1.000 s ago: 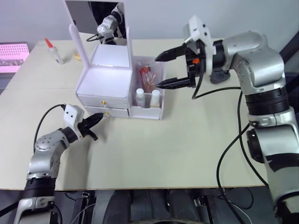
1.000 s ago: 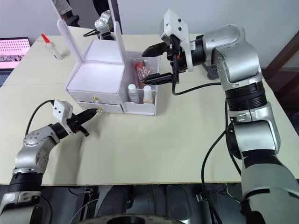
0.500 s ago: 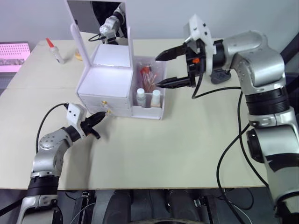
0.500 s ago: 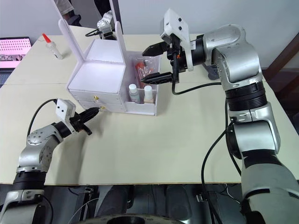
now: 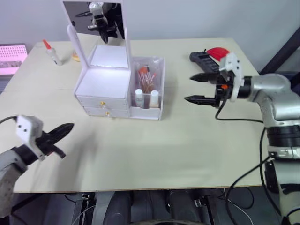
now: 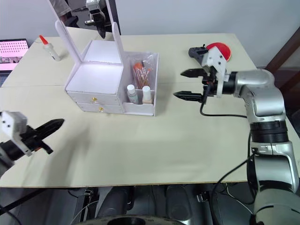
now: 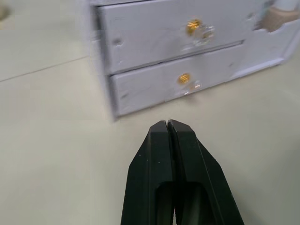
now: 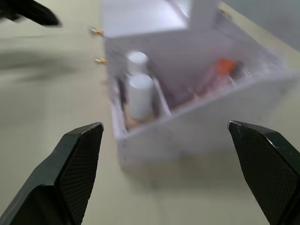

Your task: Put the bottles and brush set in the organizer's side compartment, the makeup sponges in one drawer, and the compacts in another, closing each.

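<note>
left gripper (image 5: 69,126): clenched, nothing held, at 8 o'clock from organizer
organizer (image 5: 101,86): table middle, both drawers (image 7: 176,56) shut
bottles (image 5: 147,98): side compartment, front
brush set (image 5: 146,78): behind bottles
right gripper (image 5: 193,88): spread wide, empty, at 3 o'clock

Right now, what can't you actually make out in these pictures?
- Drawers: both shut, so their fronts hide any sponges or compacts.
- Brush set: head views, too small to count brushes.
- Red object: partly behind the right gripper; unidentifiable.
- Mirror: the reflection is cut off.
</note>
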